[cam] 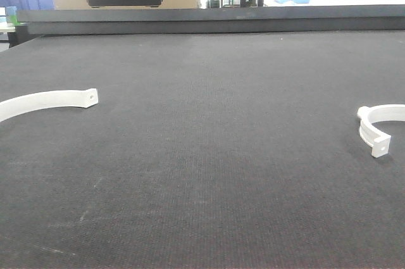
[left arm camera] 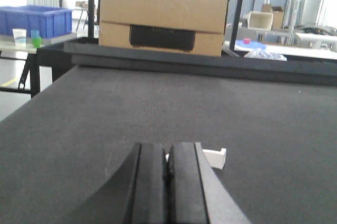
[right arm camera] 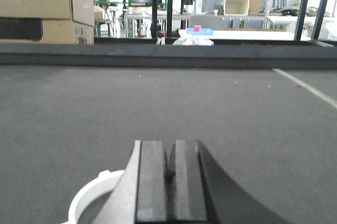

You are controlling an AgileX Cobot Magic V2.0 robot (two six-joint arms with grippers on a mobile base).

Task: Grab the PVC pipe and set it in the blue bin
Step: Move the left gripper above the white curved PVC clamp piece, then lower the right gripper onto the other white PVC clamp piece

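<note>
- Shows, in the right wrist view, the small white plastic C-shaped half-ring PVC pipe [right arm camera: 97,184] at about 8 o'clock from the right gripper [right arm camera: 171,147], low and just beside it, with part of the curve hidden behind the near black finger [right arm camera: 152,182].
- Presses the right gripper's two black pads flat against each other, nothing clamped between them; cannot tell whether the finger touches the pipe.
- Sets the pipe, in the front view, flat at the 3 o'clock edge of the surface, its tab end pointing toward 6 o'clock and its far curve cut by the frame.
- Clenches the left gripper [left arm camera: 167,150] the same way, on nothing; shows a white plastic tab end [left arm camera: 216,158] at 2 o'clock, just behind the fingertips.
- Lays a longer, flatter white arc strip with a hole at its end [cam: 47,101] at 9 o'clock in the front view, well apart from the pipe.
- Spreads a dark grey woven mat [cam: 202,174] over the whole table, closed at 12 o'clock by a raised dark rail [cam: 209,19].
- Stands a brown cardboard box with a black handle slot [left arm camera: 160,18] beyond the rail at 12 o'clock.
- Rests a blue plastic bin [left arm camera: 34,18] at 10 o'clock on a side table, near a white cup [left arm camera: 20,35].
- Fills the room behind with metal frames, white benches and a small pink cube [right arm camera: 197,28] at 1 o'clock.
</note>
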